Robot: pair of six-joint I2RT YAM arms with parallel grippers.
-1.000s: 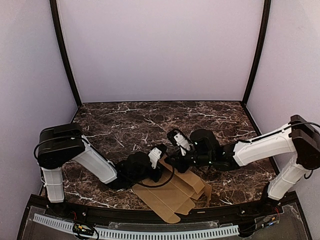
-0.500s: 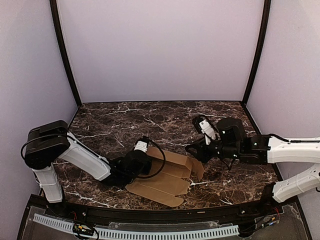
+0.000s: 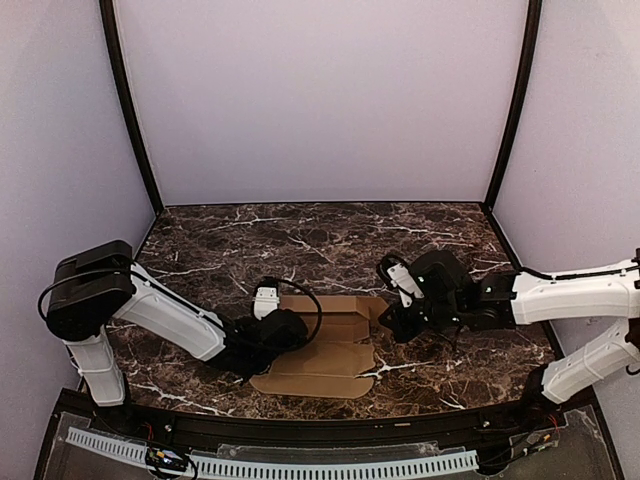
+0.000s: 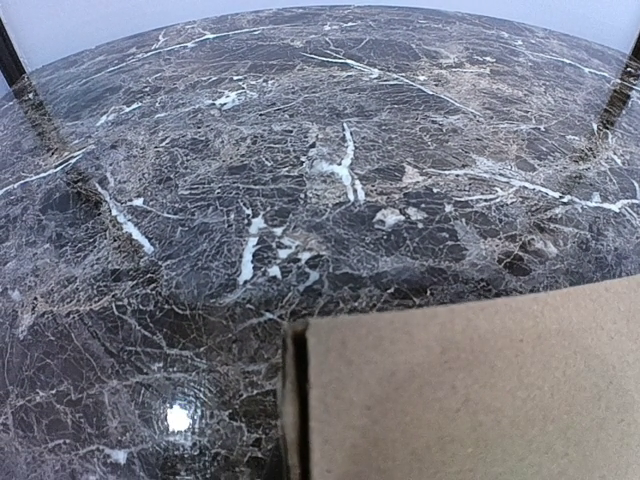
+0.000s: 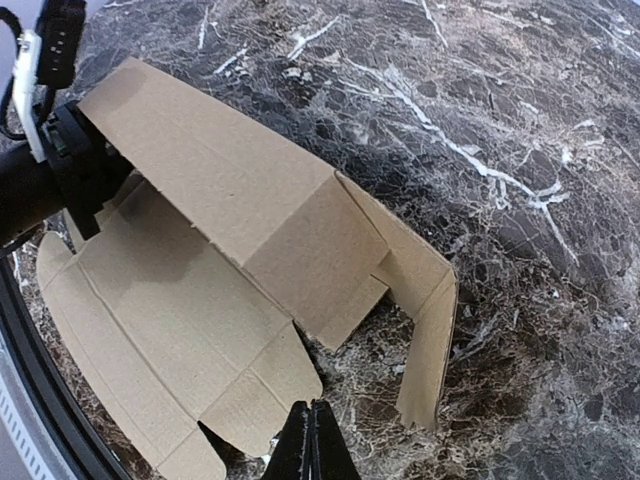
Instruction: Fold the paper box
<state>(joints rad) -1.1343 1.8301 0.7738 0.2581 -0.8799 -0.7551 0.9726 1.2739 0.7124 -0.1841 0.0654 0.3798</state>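
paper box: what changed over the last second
The paper box swung from a slant to lie straight, left to right. The right gripper left it, drew off rightward, then came back beside its right end, shut and empty. The left gripper stayed clamped on its left end.

The left arm (image 3: 170, 320) and right arm (image 3: 570, 295) have white link shells and bulky black joint housings. A black cable (image 3: 318, 312) loops over the left wrist. The right fingers (image 5: 300, 450) are slim and black.

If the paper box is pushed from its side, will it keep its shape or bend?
The paper box is thin creased cardboard, so it would probably fold at the creases. Its side flap stands up unsupported; likely floppy.
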